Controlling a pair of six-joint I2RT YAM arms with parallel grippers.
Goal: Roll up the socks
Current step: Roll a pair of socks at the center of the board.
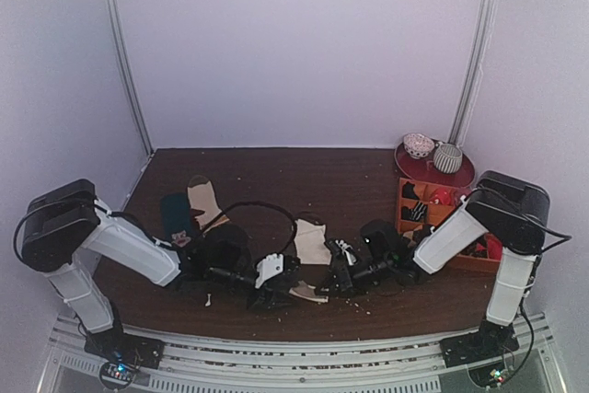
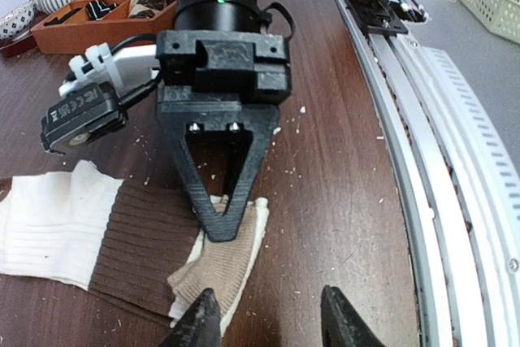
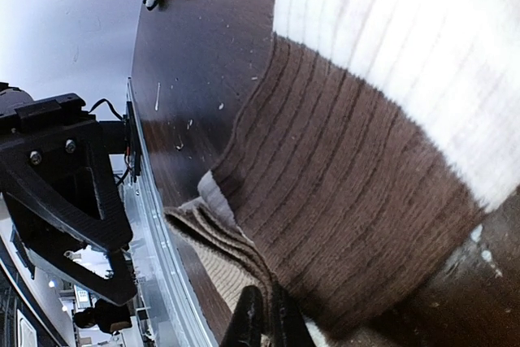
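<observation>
White walls close in a dark brown table (image 1: 276,172) flecked with pale crumbs. Two robot arms reach in from the near edge and meet over the socks (image 1: 313,244) at the front middle of the table. The socks lie flat and overlapping: cream-white ribbed fabric, then a wide dark brown ribbed band, then a tan end nearest the front edge.

The right gripper (image 3: 264,323) points down with its fingers pressed together, tips on the tan end; whether any fabric is caught between them cannot be told. The left gripper (image 2: 268,323) faces it from just beside, fingers spread, with bare table showing between them and one fingertip at the edge of the tan fabric.

Farther back on the left lie a tan sock (image 1: 204,198) and a dark teal sock (image 1: 175,213), side by side. At the right stands an orange compartment tray (image 2: 81,32), and behind it a red plate (image 1: 414,165) carries two patterned dishes.
</observation>
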